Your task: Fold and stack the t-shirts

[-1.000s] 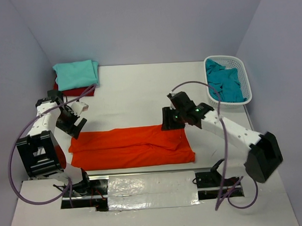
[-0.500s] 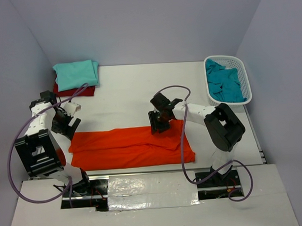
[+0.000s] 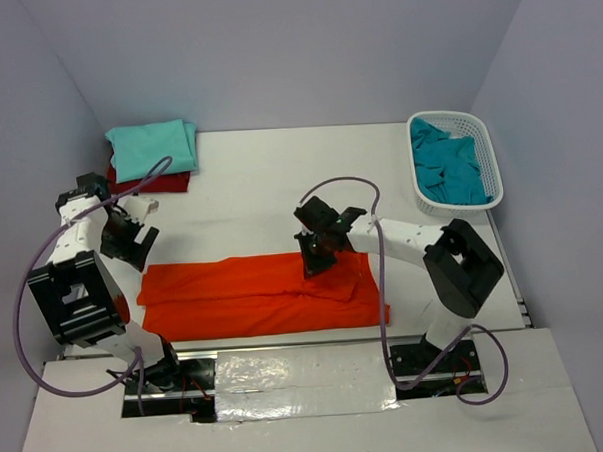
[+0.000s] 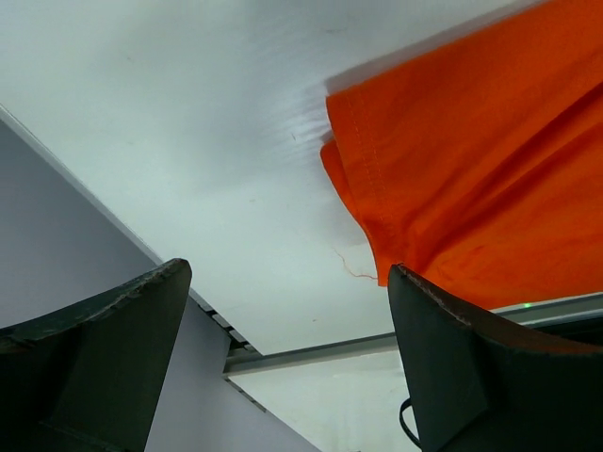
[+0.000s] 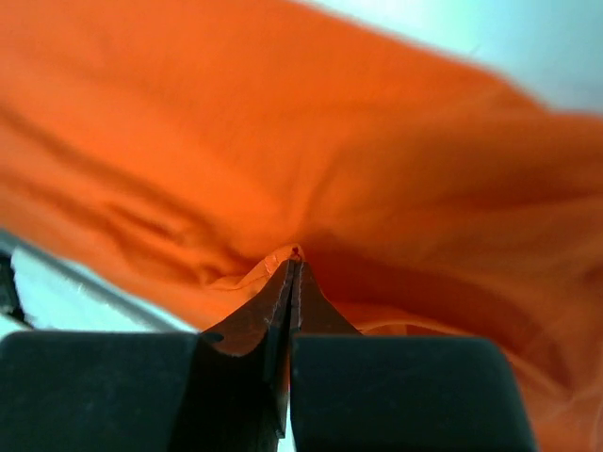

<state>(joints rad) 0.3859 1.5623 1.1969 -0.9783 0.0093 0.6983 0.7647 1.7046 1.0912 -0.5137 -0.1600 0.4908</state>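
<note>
On the table one orange shirt lies flat, pinched by the right gripper, left gripper agape beside it; one mint shirt tops one red; one teal sits in the basket.

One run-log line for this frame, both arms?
left gripper: open, at orange t-shirt left end | right gripper: shut on orange t-shirt | mint t-shirt atop dark red t-shirt | teal t-shirt in basket

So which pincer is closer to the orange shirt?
Right. The right pincer pinches the orange shirt near its middle; the left pincer hangs open beside its left end.
</note>
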